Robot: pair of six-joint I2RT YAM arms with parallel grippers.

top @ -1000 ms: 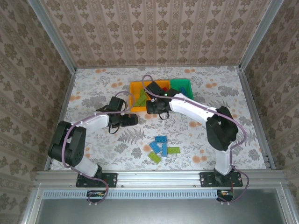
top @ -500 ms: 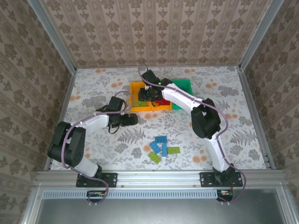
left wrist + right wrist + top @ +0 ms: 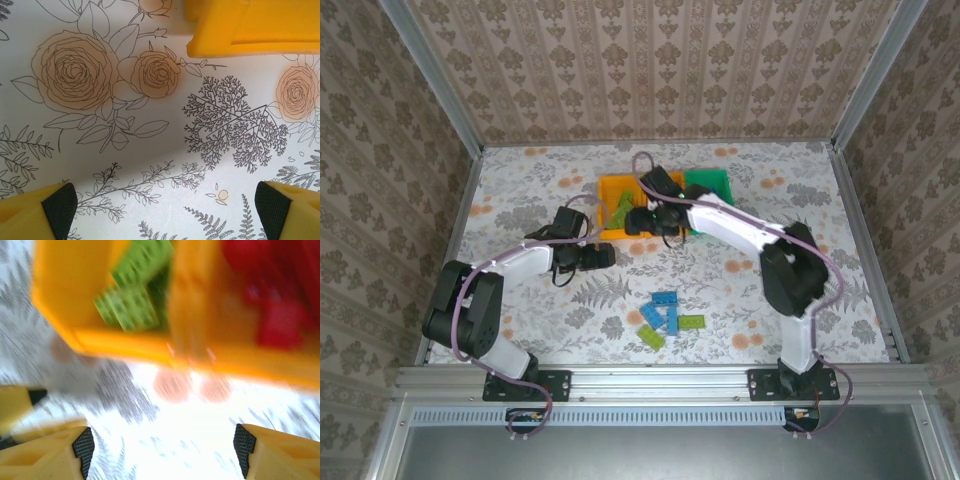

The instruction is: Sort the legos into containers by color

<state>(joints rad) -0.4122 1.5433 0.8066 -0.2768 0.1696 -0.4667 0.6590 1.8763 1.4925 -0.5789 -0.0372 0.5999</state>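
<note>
Right gripper (image 3: 162, 447): drawn back from over the left orange bin (image 3: 609, 190) to just outside its near wall, jaws spread and empty, lime legos (image 3: 132, 295) inside, so that drop looks done; loose legos (image 3: 665, 318) await well nearer than the bin; left gripper (image 3: 165, 205) beside it, likewise spread, empty.

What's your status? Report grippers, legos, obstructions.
Left gripper open, empty. Right gripper open, empty, at the orange bins. Blue and green legos loose, unsorted. No obstruction seen.
</note>
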